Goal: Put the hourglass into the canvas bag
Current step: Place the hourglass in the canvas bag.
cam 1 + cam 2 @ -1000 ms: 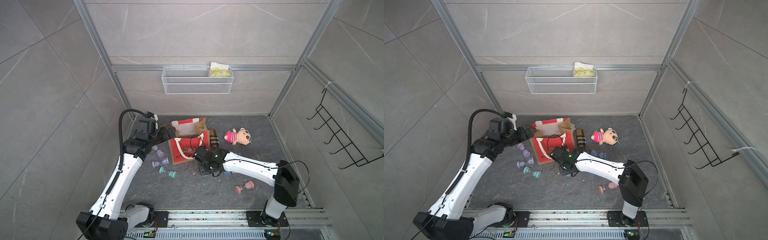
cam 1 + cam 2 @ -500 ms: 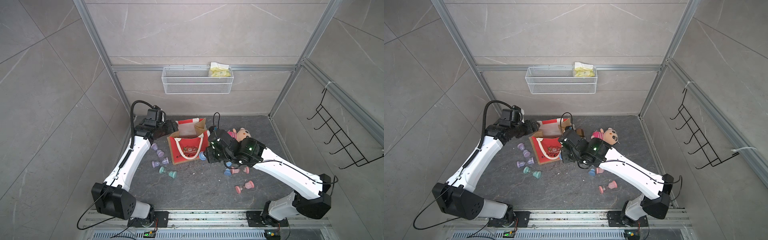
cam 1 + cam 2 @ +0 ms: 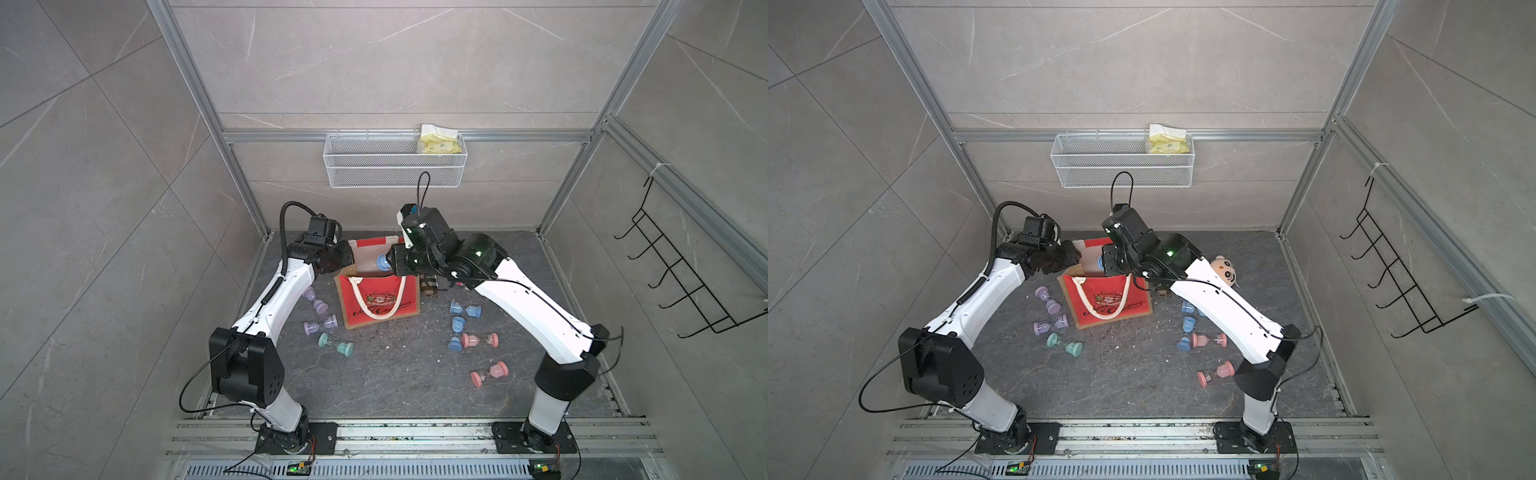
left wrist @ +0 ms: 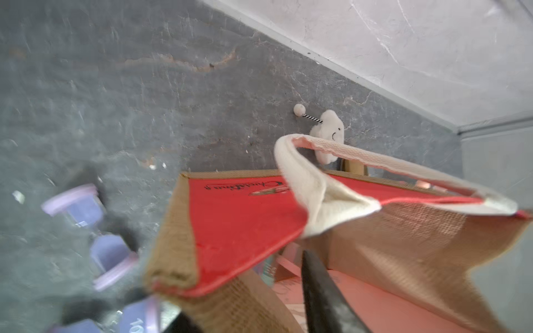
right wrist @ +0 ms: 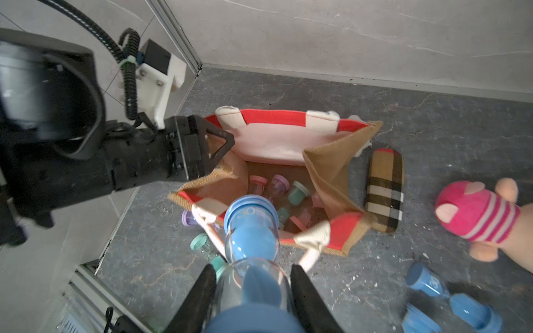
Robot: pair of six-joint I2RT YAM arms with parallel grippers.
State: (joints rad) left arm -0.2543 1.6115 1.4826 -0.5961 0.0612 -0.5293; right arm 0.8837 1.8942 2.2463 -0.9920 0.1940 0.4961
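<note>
Right wrist view shows the right gripper (image 5: 252, 271) clamped on one bulb of the blue hourglass with clear bulbs and round caps (image 5: 251, 230). Its free cap hangs above the near red panel of the boxy canvas bag with tan burlap sides and white rope handles (image 5: 274, 116). In both top views the canvas bag (image 3: 376, 299) stands just left of the frame's centre, and the blue hourglass (image 3: 381, 262) shows at its upper edge, over the mouth.

The left gripper (image 5: 215, 152) is at one burlap side wall. The left wrist view shows one dark finger (image 4: 317, 288) inside the bag, but I cannot tell whether the jaws actually pinch the cloth.

The main risk, as I judge it, is letting go too early. The cap looks closer to the rim and the white rope handle (image 5: 313, 235) than to the middle of the mouth. A drop from here could strike the handle or panel and roll out onto the grey floor.

The opposite burlap side (image 5: 326, 161) folds inward and narrows the opening. If the left gripper's hold is loose, the soft wall may sag and close the opening further.

Small pink, purple and green hourglasses (image 5: 277, 184) already lie inside, so a hard drop could knock glass against glass.
</note>
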